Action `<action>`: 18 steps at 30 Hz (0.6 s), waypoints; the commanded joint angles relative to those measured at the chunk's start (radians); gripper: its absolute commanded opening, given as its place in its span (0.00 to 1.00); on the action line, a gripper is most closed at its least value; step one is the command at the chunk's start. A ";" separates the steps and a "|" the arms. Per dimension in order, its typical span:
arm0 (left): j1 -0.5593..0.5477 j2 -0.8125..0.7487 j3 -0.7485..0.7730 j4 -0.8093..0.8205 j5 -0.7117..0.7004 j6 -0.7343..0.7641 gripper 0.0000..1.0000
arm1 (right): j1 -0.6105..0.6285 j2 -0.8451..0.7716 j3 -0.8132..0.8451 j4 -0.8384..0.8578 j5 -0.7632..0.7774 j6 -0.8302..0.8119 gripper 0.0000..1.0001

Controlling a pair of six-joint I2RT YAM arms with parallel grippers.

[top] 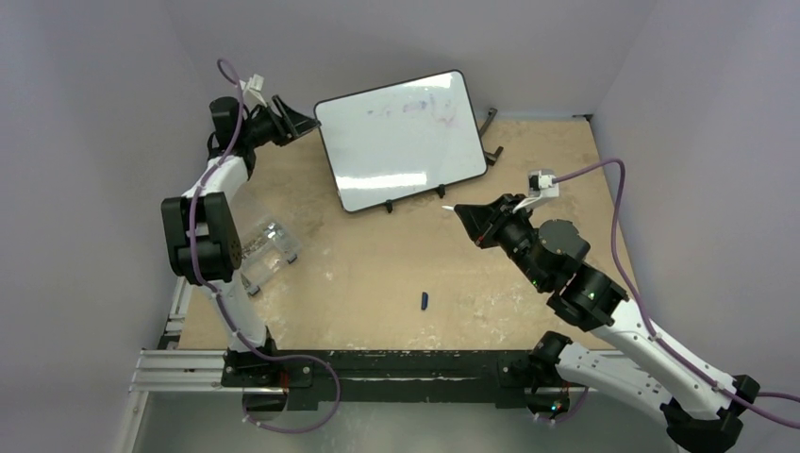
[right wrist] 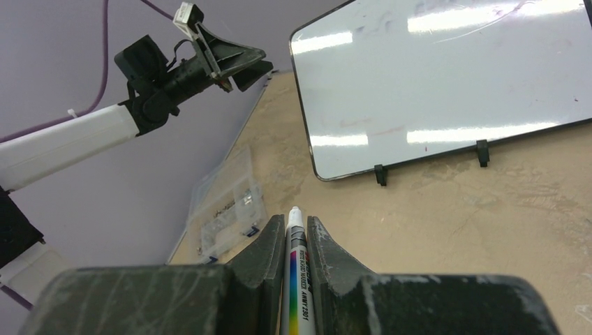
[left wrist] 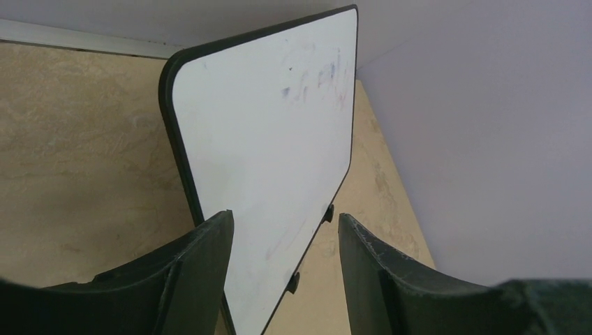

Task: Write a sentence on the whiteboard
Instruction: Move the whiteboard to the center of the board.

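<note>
Along the left edge of the tabletop (top: 377,274) lies a clear plastic box (top: 269,250), and beyond it, at the far left corner, the left gripper (left wrist: 285,223) hangs with its jaws apart, grasping nothing, just beside the left edge of the whiteboard (top: 401,142). That board stands near the far edge, about the middle, leaning back on small black feet, its long side running across the table and turned a little askew. Its glossy white face carries only faint purple smudges (top: 420,106) near the top, so no sentence is on it yet. Near the front edge lies a small blue cap (top: 425,301). On the right, the right gripper (right wrist: 294,220) is clenched on a marker (right wrist: 299,279), whose long axis points forward and left toward the board's lower edge, its tip near the frame but apart from it. The left arm is nearer, yet the writing falls to the right one, which I judge must lift the tip onto the face
</note>
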 commanded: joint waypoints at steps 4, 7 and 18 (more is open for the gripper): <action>0.019 0.130 -0.023 0.296 0.066 -0.134 0.55 | 0.000 -0.012 0.006 0.015 0.000 -0.027 0.00; 0.024 0.164 -0.025 0.320 0.062 -0.141 0.54 | -0.001 -0.008 0.007 0.010 -0.004 -0.027 0.00; 0.022 0.280 -0.005 0.530 0.075 -0.303 0.53 | 0.000 0.018 0.002 0.029 -0.006 -0.035 0.00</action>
